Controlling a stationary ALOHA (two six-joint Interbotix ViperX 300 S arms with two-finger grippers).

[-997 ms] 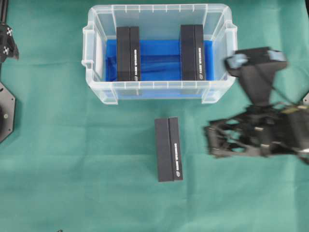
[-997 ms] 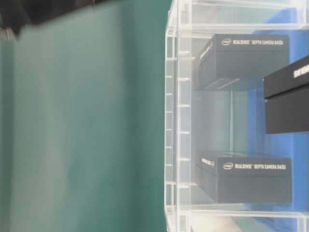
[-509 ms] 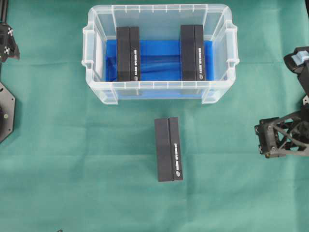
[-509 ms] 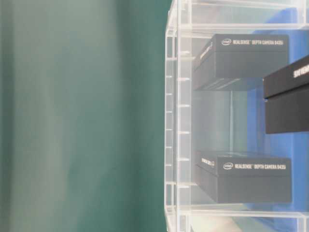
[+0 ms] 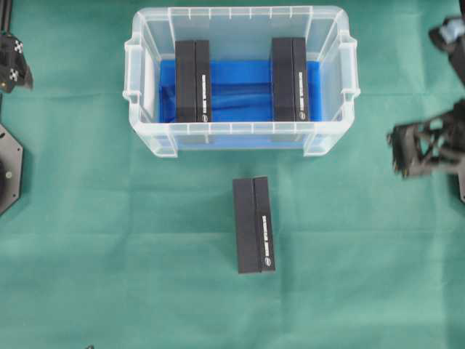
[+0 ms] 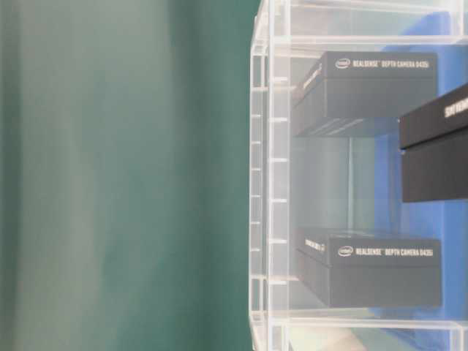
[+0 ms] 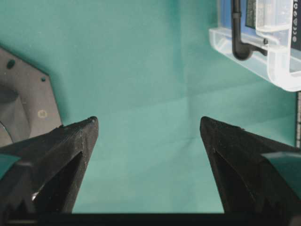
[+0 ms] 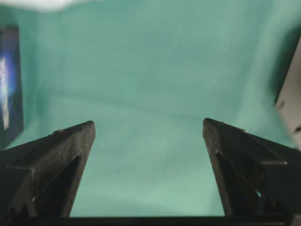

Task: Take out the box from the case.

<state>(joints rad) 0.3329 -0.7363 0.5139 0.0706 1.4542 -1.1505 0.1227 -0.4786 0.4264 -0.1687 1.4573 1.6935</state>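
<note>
One box point(image 5: 253, 225) out on cloth; two in case point(image 5: 330, 51).

case point(image 5: 240, 134) open-topped, wide gap between 2 boxes point(image 5: 193, 71)

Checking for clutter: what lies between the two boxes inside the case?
Nothing but bare blue sheet between the left box and right box, seen overhead.
</note>
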